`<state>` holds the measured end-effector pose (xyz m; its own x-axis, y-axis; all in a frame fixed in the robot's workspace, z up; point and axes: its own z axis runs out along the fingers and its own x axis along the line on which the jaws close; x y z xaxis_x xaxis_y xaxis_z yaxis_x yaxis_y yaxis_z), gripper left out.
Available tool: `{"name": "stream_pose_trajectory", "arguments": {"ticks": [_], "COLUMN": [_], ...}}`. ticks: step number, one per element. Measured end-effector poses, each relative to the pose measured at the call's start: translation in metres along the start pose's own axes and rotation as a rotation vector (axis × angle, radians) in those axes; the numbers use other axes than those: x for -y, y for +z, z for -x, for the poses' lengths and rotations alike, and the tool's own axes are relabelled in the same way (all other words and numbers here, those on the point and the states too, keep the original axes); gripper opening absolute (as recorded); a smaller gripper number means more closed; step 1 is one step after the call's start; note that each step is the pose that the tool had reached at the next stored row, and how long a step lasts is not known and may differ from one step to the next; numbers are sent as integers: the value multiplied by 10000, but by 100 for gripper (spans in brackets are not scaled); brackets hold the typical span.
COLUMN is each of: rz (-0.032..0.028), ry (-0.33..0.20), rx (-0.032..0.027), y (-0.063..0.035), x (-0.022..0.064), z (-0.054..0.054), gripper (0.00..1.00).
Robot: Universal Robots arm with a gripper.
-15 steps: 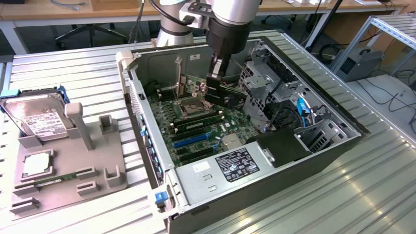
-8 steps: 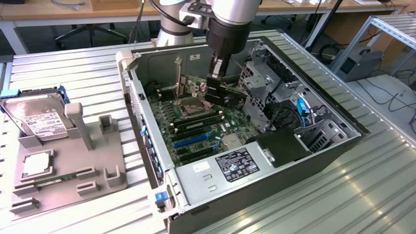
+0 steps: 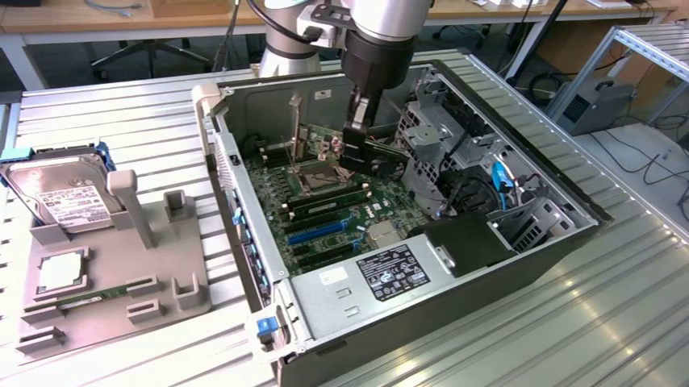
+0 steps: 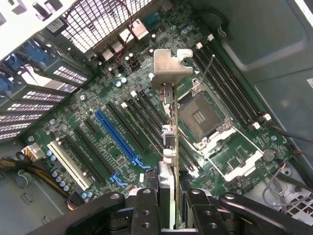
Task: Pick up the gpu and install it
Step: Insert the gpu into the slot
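Your work surface was a ribbed silvery metal table. On it lay the open dark-grey computer case, its green motherboard exposed. At the exterior view's left stood a grey moulded parts holder carrying a silver hard drive with a white label. Your black two-fingered gripper reached into the case, clamped on the gpu. This thin black card with a silvery bracket was held edge-on over the motherboard's black slots, beside the square processor socket.
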<state>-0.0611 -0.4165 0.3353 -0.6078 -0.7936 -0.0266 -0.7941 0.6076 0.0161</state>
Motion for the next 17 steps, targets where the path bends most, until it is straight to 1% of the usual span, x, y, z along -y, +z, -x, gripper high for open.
{"name": "stream_pose_trajectory", "arguments": {"ticks": [17], "rz": [6], "ry": [-243], "rx": [-4], "y": [1], "x": [0], "z": [0], "gripper": [27]}}
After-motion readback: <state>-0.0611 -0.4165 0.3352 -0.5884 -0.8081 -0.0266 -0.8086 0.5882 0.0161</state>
